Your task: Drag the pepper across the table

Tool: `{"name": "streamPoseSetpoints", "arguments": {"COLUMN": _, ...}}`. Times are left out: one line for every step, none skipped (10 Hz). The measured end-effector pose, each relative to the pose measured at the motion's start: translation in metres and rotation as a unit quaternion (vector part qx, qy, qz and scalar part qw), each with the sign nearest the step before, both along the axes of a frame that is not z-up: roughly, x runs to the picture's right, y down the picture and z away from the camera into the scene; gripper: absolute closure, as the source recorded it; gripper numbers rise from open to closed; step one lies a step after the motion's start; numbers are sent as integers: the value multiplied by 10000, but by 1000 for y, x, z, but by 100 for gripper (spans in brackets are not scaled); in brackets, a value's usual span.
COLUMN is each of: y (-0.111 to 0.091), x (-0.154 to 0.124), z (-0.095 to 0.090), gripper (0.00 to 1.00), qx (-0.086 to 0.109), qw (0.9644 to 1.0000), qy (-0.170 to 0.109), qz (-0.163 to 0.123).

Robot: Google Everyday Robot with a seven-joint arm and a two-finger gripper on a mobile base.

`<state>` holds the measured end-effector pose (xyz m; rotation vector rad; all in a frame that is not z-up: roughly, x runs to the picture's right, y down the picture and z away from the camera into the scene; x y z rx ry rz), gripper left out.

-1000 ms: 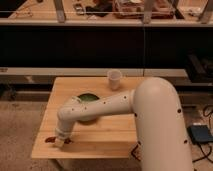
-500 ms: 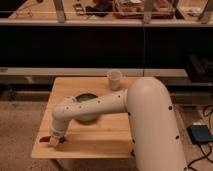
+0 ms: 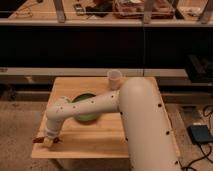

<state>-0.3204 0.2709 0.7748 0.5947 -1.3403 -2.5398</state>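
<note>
The pepper is a small dark red sliver lying at the front left corner of the light-wood table, partly hidden under the arm's end. My gripper points down at that corner, right over or against the pepper. The white arm runs from the lower right across the table to it.
A green bowl sits mid-table, partly behind the arm. A white cup stands near the table's back edge. The table's left edge is just beside the gripper. Dark shelving stands behind the table, and a cable and a box lie on the floor at the right.
The gripper has slid left along the table's front towards the front left corner, and the dark red pepper has moved with it.
</note>
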Motion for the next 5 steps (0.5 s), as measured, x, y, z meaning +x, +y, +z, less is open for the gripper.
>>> {"name": "streamPoseSetpoints", "arguments": {"y": -2, "x": -3, "z": 0, "gripper": 79, "qx": 3, "qw": 10000, "qy": -45, "qz": 30}}
{"name": "streamPoseSetpoints", "arguments": {"y": -3, "x": -7, "z": -1, "gripper": 79, "qx": -5, "qw": 9999, "qy": -113, "qz": 67}}
{"name": "streamPoseSetpoints", "arguments": {"y": -2, "x": -9, "z": -2, "gripper": 79, "qx": -32, "qw": 9998, "qy": -160, "qz": 90}}
{"name": "streamPoseSetpoints", "arguments": {"y": -1, "x": -12, "z": -3, "gripper": 79, "qx": -66, "qw": 9997, "qy": -217, "qz": 113}}
{"name": "streamPoseSetpoints", "arguments": {"y": -1, "x": -12, "z": -3, "gripper": 79, "qx": -68, "qw": 9997, "qy": -222, "qz": 116}}
